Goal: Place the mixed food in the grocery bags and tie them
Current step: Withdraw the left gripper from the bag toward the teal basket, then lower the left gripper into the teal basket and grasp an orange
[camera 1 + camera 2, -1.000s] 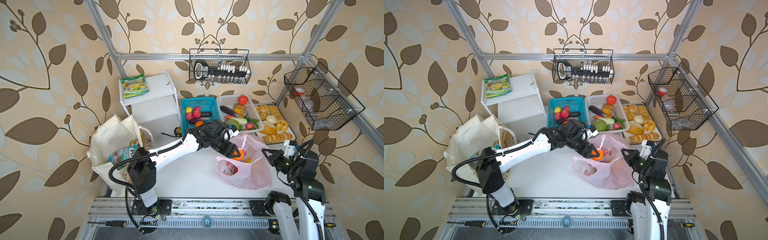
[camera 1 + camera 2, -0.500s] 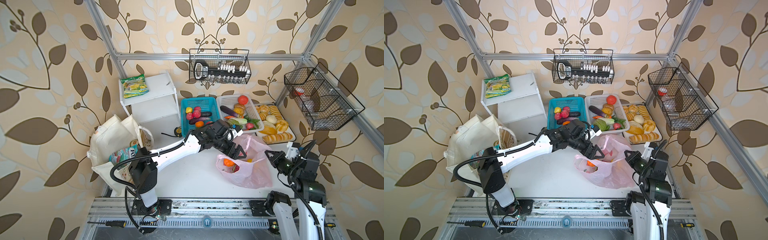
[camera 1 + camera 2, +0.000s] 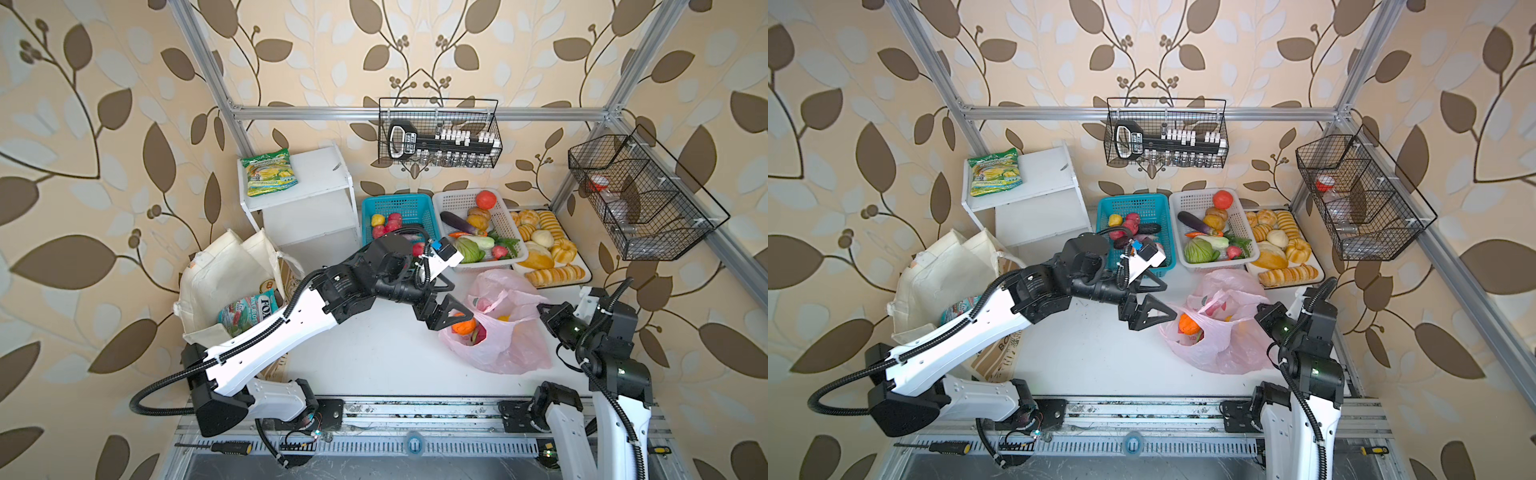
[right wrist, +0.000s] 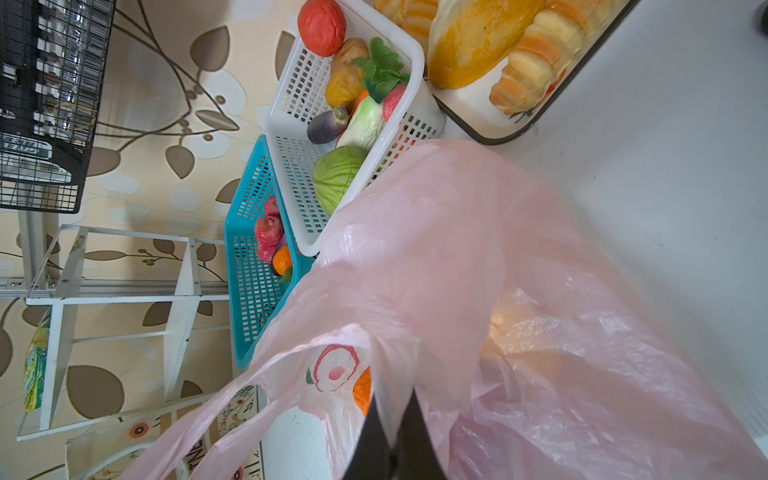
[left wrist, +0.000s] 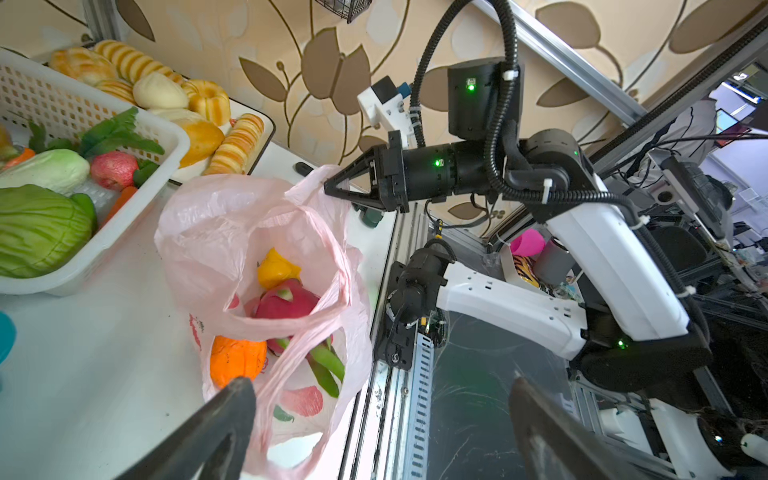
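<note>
Pink bag (image 5: 199,232): thin film, with its mouth gaping just below and ahead of my left claw (image 5: 380,386). Its far rim is pinched in my right claw (image 5: 332,192).
Left claw: released, both fingers spread wide with nothing between them. A second ago they were clenched on the orange (image 5: 237,357) above the bag's mouth.
Orange: now out of my grip, lying inside the bag just beneath my near finger (image 5: 232,411), against the bag's front wall.
Right claw: clenched on the rim, across the mouth from my left claw, as it was a second ago. It holds that side of the mouth up.
Other fruit: the dragon fruit (image 5: 286,301) and the yellow fruit (image 5: 276,270) lie deeper in the bag, beyond the orange from my left claw.
Meaning: I judge the drop finished, with one more fruit packed. My left claw is free to fetch the next from the basket (image 3: 399,205), which sits behind the claw beside my left wrist.
Tote (image 3: 216,270): well behind my left claw, back by the elbow, holding a packet (image 3: 245,311) and a can (image 3: 269,285).
Remaining: neither bag is tied.
Risk: a handle strip runs close to my near finger, and I cannot tell whether it touches. Withdrawing could drag the film.
</note>
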Tool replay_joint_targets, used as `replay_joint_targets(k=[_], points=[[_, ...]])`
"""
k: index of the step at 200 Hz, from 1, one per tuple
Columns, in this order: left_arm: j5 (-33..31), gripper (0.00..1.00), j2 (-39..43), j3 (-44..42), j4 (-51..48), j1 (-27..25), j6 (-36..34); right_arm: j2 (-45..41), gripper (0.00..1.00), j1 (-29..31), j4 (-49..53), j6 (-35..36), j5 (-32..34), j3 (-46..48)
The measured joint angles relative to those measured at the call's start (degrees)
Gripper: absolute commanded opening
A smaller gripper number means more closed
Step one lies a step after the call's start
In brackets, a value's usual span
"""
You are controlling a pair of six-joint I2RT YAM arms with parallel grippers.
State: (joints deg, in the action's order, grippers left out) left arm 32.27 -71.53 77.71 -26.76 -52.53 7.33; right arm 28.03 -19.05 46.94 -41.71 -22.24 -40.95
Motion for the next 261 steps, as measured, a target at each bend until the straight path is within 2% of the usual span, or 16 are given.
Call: replay_joint_targets(k=[31, 54, 85, 106, 161, 209, 261], points=[[-10.6, 0.99, 3.7, -3.1, 0.0, 0.5, 0.3, -0.9, 0.00, 0.0, 0.0, -0.2, -0.1, 0.0], [-17.6, 0.97, 4.8, -3.6, 0.2, 5.8, 3.3, -1.6, 0.00, 0.0, 0.0, -0.3, -0.5, 0.0], [-20.3, 0.95, 3.2, -3.7, 0.3, 16.2, 9.0, -1.7, 0.00, 0.0, 0.0, -0.3, -1.3, 0.0], [-21.2, 0.95, 0.3, -3.3, -0.6, 17.5, 10.9, -1.7, 0.00, 0.0, 0.0, -0.3, -1.8, 0.0], [-25.4, 0.92, -14.3, 4.2, -8.6, 18.5, 13.3, -1.8, 0.00, 0.0, -0.1, -0.4, -3.4, 0.0], [-30.9, 0.88, -32.6, 20.2, -15.2, 21.2, 13.6, -2.4, 0.00, 0.0, -0.4, -0.5, -3.7, 0.0], [-31.5, 0.81, -53.0, 39.6, -21.7, 25.4, 13.0, -2.4, 0.00, 0.1, -0.4, -0.4, -3.7, 0.0]])
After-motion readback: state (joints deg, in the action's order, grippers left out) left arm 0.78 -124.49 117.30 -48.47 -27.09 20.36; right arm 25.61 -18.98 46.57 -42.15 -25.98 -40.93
